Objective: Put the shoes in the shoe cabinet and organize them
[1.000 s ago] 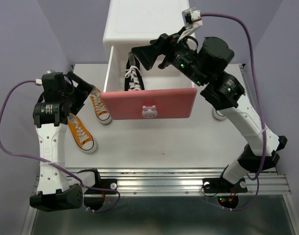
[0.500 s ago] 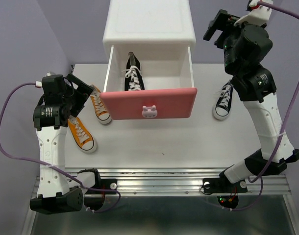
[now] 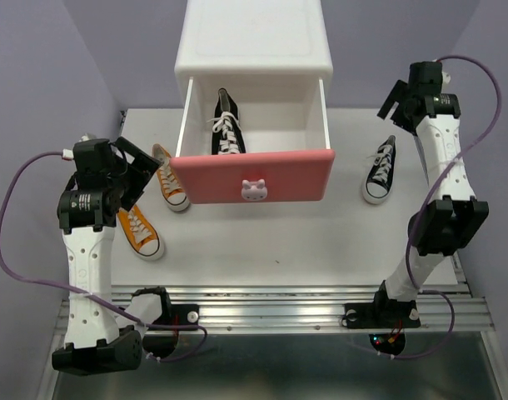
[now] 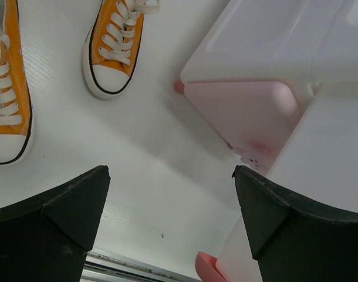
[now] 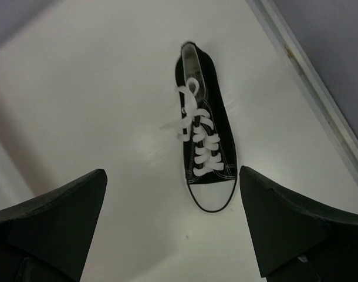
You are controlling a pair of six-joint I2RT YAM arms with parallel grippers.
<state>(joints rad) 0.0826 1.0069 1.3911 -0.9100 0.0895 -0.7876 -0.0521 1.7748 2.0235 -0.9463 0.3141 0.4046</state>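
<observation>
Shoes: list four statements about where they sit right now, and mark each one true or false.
1. One black shoe lies inside the open pink drawer. True.
2. Both orange shoes are in that drawer. False: they lie on the table, left of the cabinet.
3. The right fingers are shut on the other black shoe. False: they are open and clear of it, and it lies on the table to the right of the drawer.
4. The left fingers are open and hold no shoe. True.
</observation>
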